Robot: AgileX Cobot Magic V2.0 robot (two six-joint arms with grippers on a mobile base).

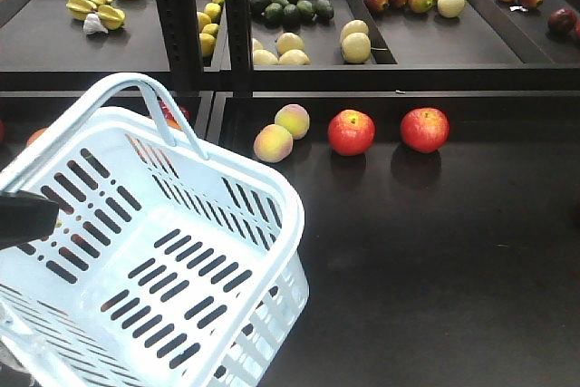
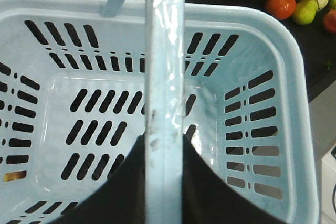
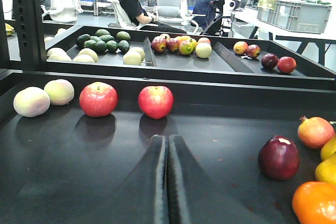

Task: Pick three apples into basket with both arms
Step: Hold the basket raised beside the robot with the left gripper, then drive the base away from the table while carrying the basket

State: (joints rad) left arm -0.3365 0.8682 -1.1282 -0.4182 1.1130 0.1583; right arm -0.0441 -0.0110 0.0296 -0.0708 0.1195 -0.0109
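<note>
Two red apples with yellowish streaks sit at the back of the dark lower shelf, the left one and the right one; both also show in the right wrist view. The pale blue slotted basket hangs tilted at the front left and is empty. My left gripper is shut on the basket's hoop handle. My right gripper is shut and empty, low over the shelf, pointing at the right apple from a short way in front. A red fruit shows partly behind the handle.
Two pale peaches lie left of the apples. A dark red round fruit, a pomegranate-like fruit and an orange lie at the right. The upper shelf trays hold avocados, yellow fruits and mixed fruit. Black shelf posts stand behind the basket.
</note>
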